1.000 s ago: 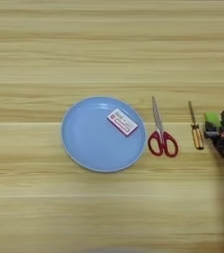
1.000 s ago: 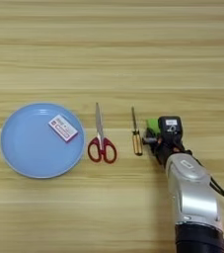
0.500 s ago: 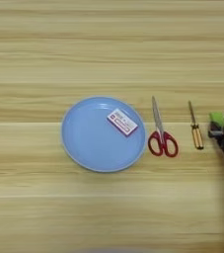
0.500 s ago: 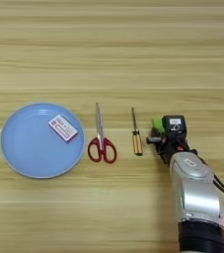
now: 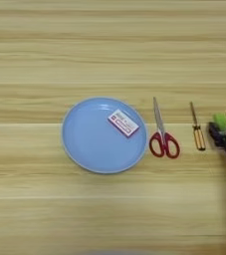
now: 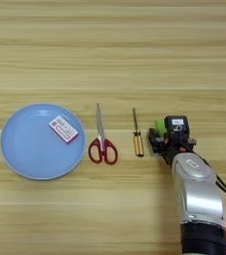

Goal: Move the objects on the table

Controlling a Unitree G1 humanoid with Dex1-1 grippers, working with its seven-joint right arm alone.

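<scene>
Since a second ago, the silver forearm (image 6: 200,199) has slid slightly right and up; plate, box, scissors and screwdriver lie as before.

Its black two-fingered gripper (image 6: 163,137) sits at the lime-green rectangular block (image 6: 160,125); whether the fingers pinch it cannot be told. The red-handled scissors (image 5: 161,134) and thin amber-handled screwdriver (image 5: 196,133) lie side by side, tips pointing away, handles near. The white-and-red flat box (image 5: 123,122) rests diagonally on the round light-blue plate (image 5: 84,144) on the light wooden table (image 5: 109,50).
</scene>
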